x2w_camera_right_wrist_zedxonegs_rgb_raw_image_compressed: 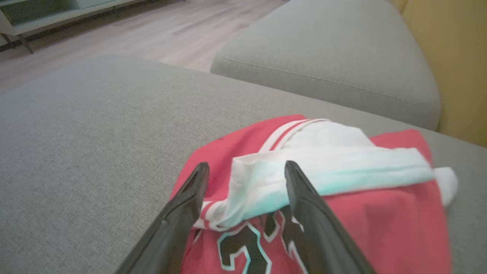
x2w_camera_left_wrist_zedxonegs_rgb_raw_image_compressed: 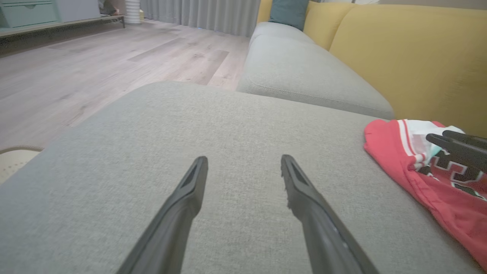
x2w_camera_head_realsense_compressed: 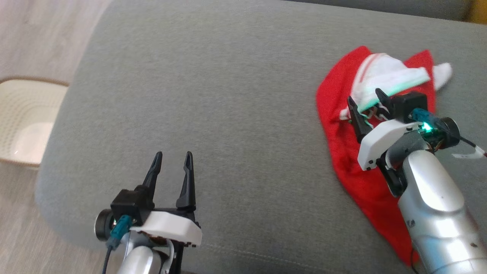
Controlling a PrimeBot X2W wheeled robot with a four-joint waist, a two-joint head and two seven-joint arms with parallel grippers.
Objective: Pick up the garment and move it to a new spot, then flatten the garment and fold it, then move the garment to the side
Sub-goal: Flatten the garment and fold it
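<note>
A crumpled red garment [x2w_camera_head_realsense_compressed: 342, 152] with white sleeves, striped trim and black lettering lies at the right of the grey sofa cushion [x2w_camera_head_realsense_compressed: 228, 95]. My right gripper [x2w_camera_head_realsense_compressed: 364, 99] hovers over it, open, its two fingers astride the white folded sleeve [x2w_camera_right_wrist_zedxonegs_rgb_raw_image_compressed: 266, 182]; the garment [x2w_camera_right_wrist_zedxonegs_rgb_raw_image_compressed: 380, 220] spreads beneath them. My left gripper [x2w_camera_head_realsense_compressed: 172, 160] stands open over bare cushion at the lower left, holding nothing. In the left wrist view the left gripper [x2w_camera_left_wrist_zedxonegs_rgb_raw_image_compressed: 244, 163] points across the cushion, with the garment [x2w_camera_left_wrist_zedxonegs_rgb_raw_image_compressed: 430, 179] and the right gripper's fingertips [x2w_camera_left_wrist_zedxonegs_rgb_raw_image_compressed: 449, 140] at the far right.
A pale perforated basket [x2w_camera_head_realsense_compressed: 23, 121] sits on the wooden floor [x2w_camera_head_realsense_compressed: 38, 38] off the cushion's left edge. A second grey cushion [x2w_camera_left_wrist_zedxonegs_rgb_raw_image_compressed: 304, 72] adjoins, backed by the yellow sofa back [x2w_camera_left_wrist_zedxonegs_rgb_raw_image_compressed: 418, 57]. A low cabinet [x2w_camera_left_wrist_zedxonegs_rgb_raw_image_compressed: 34, 15] stands across the room.
</note>
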